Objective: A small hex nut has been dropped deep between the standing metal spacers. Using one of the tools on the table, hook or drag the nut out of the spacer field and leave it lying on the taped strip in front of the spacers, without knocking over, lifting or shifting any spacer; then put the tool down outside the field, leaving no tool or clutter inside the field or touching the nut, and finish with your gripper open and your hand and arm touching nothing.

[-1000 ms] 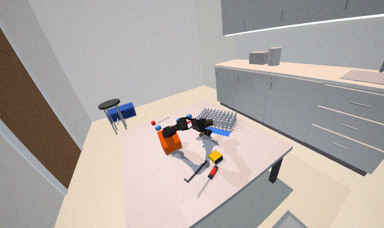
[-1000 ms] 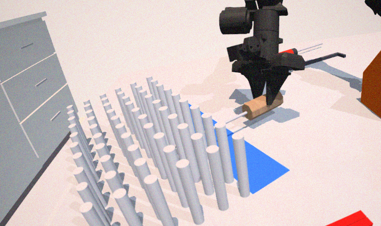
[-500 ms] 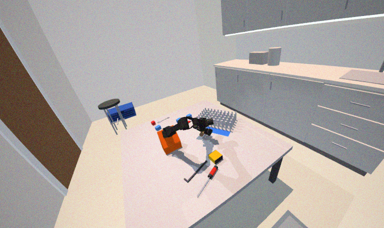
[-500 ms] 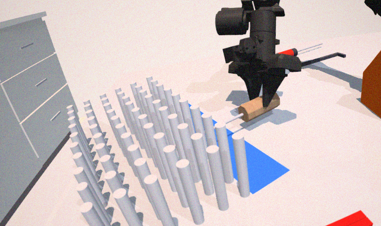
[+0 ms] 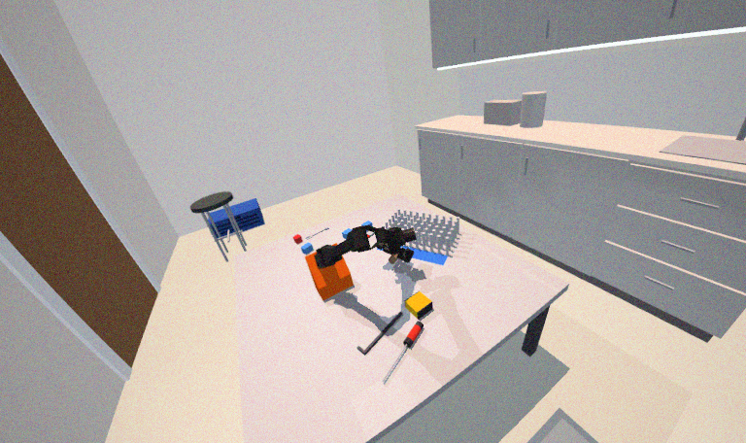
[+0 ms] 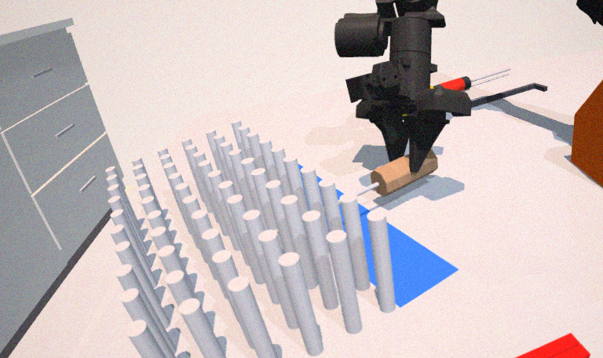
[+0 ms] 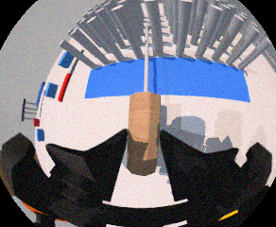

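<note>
My gripper [image 6: 404, 165] [image 7: 144, 132] is shut on the wooden handle [image 5: 392, 258] [image 6: 387, 179] [image 7: 144, 109] of a thin-rod tool, held low in front of the taped strip. The tool's thin metal rod [image 6: 367, 188] [image 7: 146, 78] points over the blue taped strip [image 5: 428, 256] [image 6: 418, 265] [image 7: 204, 80]. In the wrist view its far part lines up with a gap between the standing grey spacers [image 5: 440, 232] [image 6: 381, 256] [image 7: 182, 28]. The spacers in view look upright. The rod's tip is hard to make out, and so is whether it touches a spacer. I cannot see the hex nut.
A black hooked tool [image 5: 379, 333] [image 6: 506, 97], a red-handled tool [image 5: 413, 333] [image 6: 453, 84] and a yellow block [image 5: 419, 303] lie away from the field. A red bar [image 6: 555, 347] [image 7: 64, 87] and small blue blocks [image 5: 307, 248] [image 7: 51, 90] lie off to its side.
</note>
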You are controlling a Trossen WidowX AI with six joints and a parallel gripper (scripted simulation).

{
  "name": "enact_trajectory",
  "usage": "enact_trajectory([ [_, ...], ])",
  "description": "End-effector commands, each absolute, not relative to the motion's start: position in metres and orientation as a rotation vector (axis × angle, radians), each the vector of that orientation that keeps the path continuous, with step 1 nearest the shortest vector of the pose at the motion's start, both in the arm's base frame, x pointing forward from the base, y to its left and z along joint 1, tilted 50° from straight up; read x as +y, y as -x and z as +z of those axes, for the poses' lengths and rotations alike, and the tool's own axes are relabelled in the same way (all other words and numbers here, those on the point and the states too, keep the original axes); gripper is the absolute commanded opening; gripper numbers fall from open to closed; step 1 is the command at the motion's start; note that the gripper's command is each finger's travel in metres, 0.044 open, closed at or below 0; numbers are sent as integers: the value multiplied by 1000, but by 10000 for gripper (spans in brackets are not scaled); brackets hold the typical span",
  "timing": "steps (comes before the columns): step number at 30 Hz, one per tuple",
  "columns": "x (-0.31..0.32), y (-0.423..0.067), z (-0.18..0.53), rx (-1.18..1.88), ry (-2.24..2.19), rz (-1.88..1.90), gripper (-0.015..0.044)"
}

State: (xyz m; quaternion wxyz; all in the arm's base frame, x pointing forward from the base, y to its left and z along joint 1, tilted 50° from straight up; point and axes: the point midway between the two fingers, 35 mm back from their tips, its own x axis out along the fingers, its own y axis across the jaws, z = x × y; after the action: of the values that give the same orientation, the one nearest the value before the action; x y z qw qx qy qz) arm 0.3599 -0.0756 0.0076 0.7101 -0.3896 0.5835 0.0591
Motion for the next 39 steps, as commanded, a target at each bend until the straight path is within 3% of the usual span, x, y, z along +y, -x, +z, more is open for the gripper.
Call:
enact_trajectory([
  [1, -73, -364, 5, 1294, 862, 131, 0],
  [39, -62, -386, -4, 1291, 864, 131, 0],
])
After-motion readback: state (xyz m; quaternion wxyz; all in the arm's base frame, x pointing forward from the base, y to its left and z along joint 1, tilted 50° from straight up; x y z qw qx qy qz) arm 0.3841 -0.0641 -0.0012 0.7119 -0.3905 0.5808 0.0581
